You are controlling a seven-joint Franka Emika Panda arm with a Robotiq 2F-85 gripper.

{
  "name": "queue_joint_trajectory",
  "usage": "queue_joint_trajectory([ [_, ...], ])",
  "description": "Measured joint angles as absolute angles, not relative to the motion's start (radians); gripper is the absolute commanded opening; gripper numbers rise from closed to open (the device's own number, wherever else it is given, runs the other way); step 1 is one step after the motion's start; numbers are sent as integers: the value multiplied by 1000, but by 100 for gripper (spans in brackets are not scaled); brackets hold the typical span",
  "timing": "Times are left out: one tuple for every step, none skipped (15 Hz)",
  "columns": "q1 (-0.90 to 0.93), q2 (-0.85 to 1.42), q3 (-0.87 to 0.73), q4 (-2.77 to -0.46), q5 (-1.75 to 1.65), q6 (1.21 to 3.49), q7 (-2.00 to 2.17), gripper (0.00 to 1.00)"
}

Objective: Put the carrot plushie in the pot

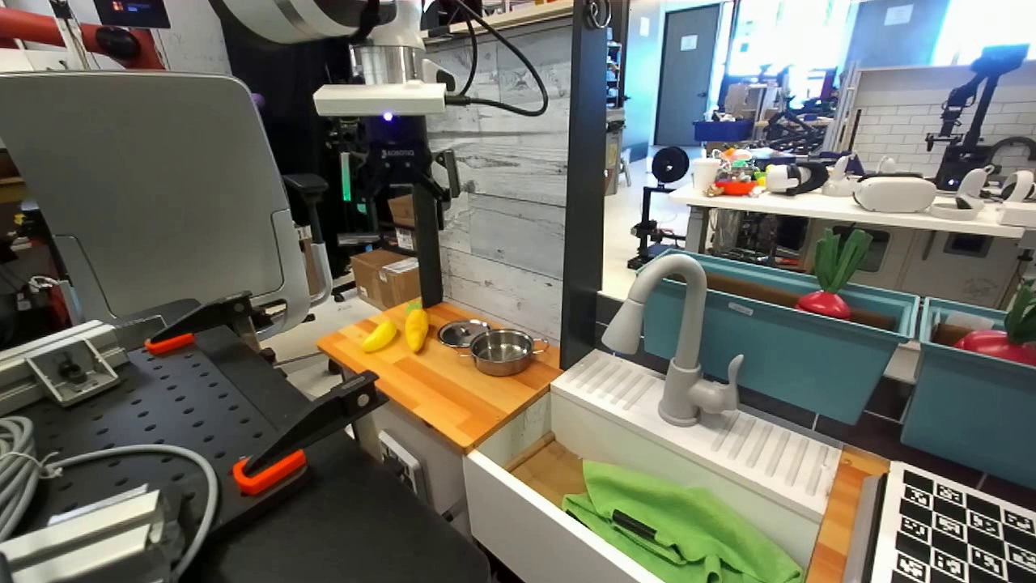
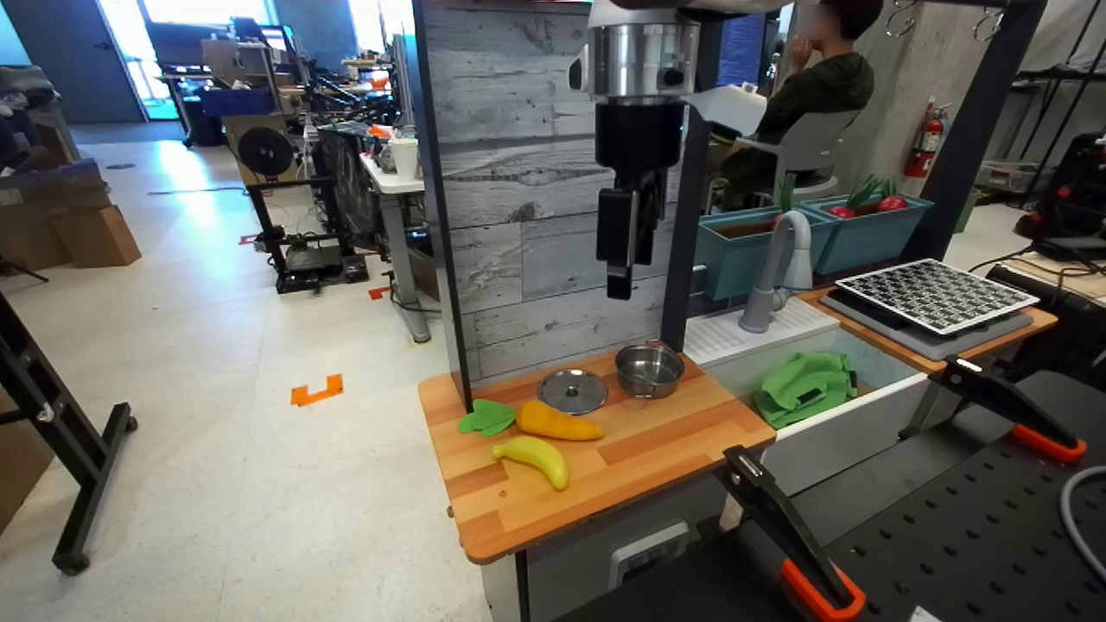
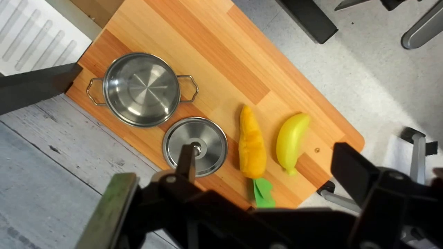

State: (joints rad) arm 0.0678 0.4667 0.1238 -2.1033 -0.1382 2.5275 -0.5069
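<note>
Wrist view: gripper [image 3: 268, 160] spread wide; in an exterior view, fingers [image 2: 614, 226] overlap, gap unclear.

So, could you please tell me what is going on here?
A white and silver robot arm holds its open black gripper, with nothing in it, above a wooden countertop. On it lie a green-leaved orange plush carrot, a yellow toy banana and a round steel lid. A shallow, round, two-handled steel pot stands there too, uncovered and empty. The carrot should go into the pot, but it is not there yet.
</note>
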Motion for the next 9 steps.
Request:
queue_joint_trajectory([
  [68,465,124,-2103,-138,2528,-507,100],
  [68,465,124,-2103,-138,2528,-507,100],
  [68,465,124,-2103,-138,2528,-507,100],
  [68,465,124,-2103,-138,2528,-507,100],
  [68,465,124,-2103,-138,2528,-507,100],
  [68,466,124,-2103,-138,2528,-507,100],
  [68,467,124,-2103,-138,2527,-505,100],
  [70,472,124,-2101,-144,2527,-497,100],
  [73,476,124,-2100,-155,2527,-484,100],
])
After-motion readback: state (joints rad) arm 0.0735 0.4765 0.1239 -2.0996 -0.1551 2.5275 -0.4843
